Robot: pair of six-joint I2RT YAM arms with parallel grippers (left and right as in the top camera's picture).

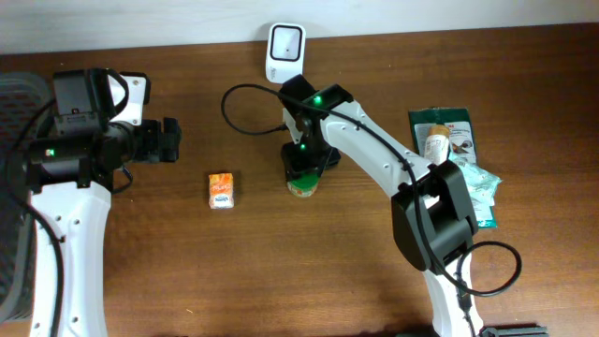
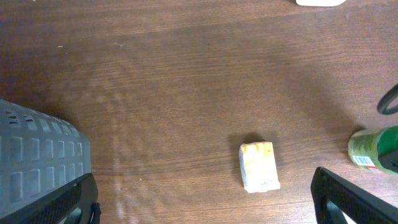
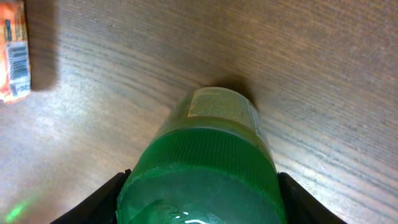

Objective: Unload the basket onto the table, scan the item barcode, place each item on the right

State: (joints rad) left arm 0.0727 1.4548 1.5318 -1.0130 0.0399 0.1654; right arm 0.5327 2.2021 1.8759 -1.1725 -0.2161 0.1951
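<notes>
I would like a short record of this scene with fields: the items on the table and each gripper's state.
scanner: white, at the far edge
bottle: green lid, upright, central
right gripper: straddles the jar; grip unclear
left gripper: open, empty
orange box: lying left of bottle, apart
packets: piled at the right

Seen from overhead, the scanner (image 1: 284, 49) stands at the far middle of the bench (image 1: 140, 271). The bottle (image 1: 301, 185) stands in front of it, under the right claw (image 1: 303, 171), with one finger on each side. The small carton (image 1: 221, 190) lies left of the bottle and apart from it, the left claw (image 1: 169, 140) is farther left, the basket (image 1: 14, 103) is at the left edge, and the packets (image 1: 459, 164) lie well apart at the right.
</notes>
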